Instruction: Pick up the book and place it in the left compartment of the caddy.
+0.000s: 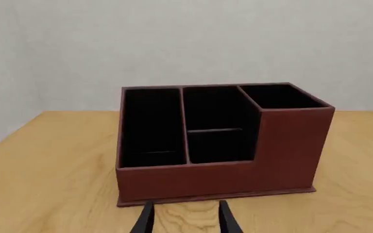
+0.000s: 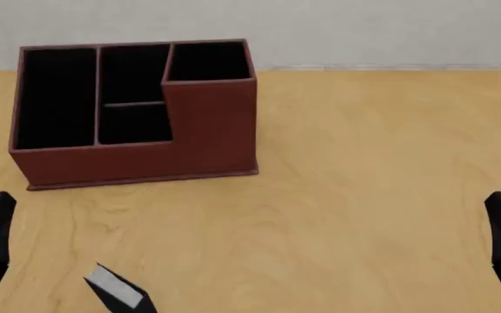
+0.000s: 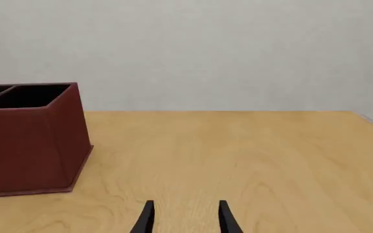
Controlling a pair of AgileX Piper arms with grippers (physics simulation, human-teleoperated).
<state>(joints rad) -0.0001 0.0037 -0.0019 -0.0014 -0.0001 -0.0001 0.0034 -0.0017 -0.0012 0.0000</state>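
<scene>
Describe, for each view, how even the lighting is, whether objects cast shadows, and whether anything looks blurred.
Front view: flat, even light; the caddy and the book cast almost no shadow on the table; edges sharp. Left wrist view: the caddy's black interior shows almost no detail; no glare. Right wrist view: uniform wall and wood, nothing blurred.

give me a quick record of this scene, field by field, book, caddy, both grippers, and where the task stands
book: on the table near the front edge, closer to the left arm, grey-white page edge showing
caddy: upright on the table's far left, all four sections look empty
left compartment: long narrow section, nothing in it
left gripper: open, holding nothing, pointed at the caddy
right gripper: open, holding nothing, over bare table
task status: book not yet picked up
</scene>
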